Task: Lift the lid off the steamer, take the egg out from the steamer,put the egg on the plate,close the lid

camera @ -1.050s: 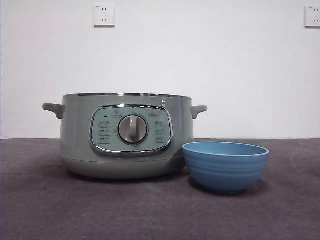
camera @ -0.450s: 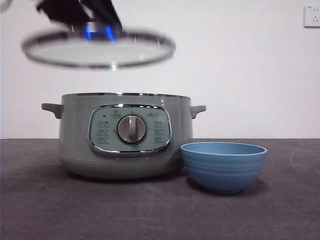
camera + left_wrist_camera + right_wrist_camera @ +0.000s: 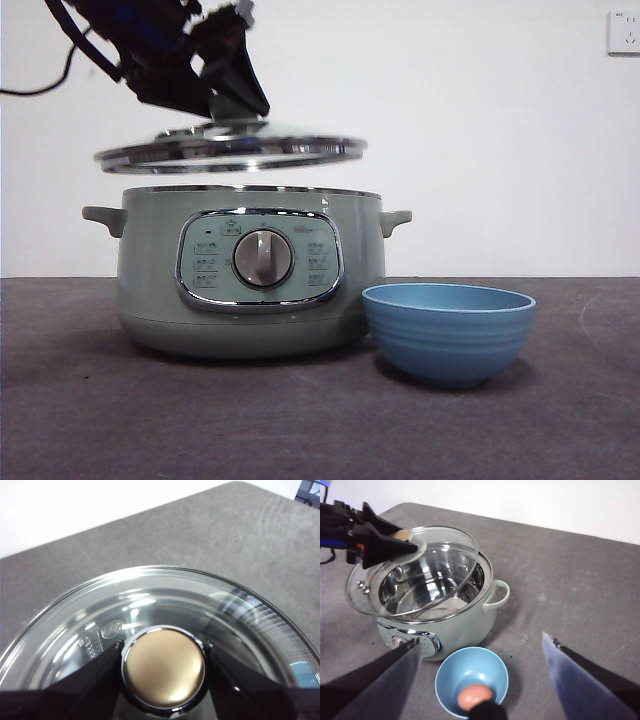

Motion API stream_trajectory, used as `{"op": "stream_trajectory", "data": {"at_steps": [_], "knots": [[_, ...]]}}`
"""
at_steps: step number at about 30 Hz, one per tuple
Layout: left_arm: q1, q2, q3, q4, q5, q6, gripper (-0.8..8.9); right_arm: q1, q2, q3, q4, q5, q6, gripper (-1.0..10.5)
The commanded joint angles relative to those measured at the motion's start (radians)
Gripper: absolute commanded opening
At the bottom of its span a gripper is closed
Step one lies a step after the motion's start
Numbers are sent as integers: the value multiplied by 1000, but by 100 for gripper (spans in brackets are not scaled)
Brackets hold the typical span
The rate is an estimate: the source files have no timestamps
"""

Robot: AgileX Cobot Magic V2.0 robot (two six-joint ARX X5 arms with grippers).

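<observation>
My left gripper [image 3: 225,105] is shut on the knob [image 3: 164,667] of the glass lid [image 3: 230,150] and holds it level just above the sage-green steamer [image 3: 250,270], shifted a little to the left of the pot's rim. The right wrist view shows the lid [image 3: 415,570] over the open steamer [image 3: 465,620], whose steel inside is bare. The egg [image 3: 472,696] lies in the blue bowl [image 3: 450,685], the plate, beside the pot. The bowl's wall [image 3: 448,330] hides the egg in the front view. My right gripper [image 3: 480,640] is open, high above the bowl.
The grey table [image 3: 100,420] stretches around the pot and the bowl. A white wall with sockets [image 3: 625,32] stands behind. A black cable [image 3: 40,85] hangs from the left arm at the upper left.
Earlier the lid was out of view. It came in high at the upper left, then moved down and to the right, close over the steamer's rim.
</observation>
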Motion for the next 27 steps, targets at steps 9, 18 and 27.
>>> {"op": "stream_trajectory", "data": {"at_steps": [9, 18, 27], "knots": [[-2, 56, 17, 156, 2, -7, -9, 1, -1, -8, 2, -2, 28, 414], [-5, 108, 17, 177, 4, -8, -9, 2, 19, -8, 0, -3, 29, 414], [-8, 130, 17, 141, 1, -10, -9, 2, 26, -8, -1, -29, 29, 413]]}}
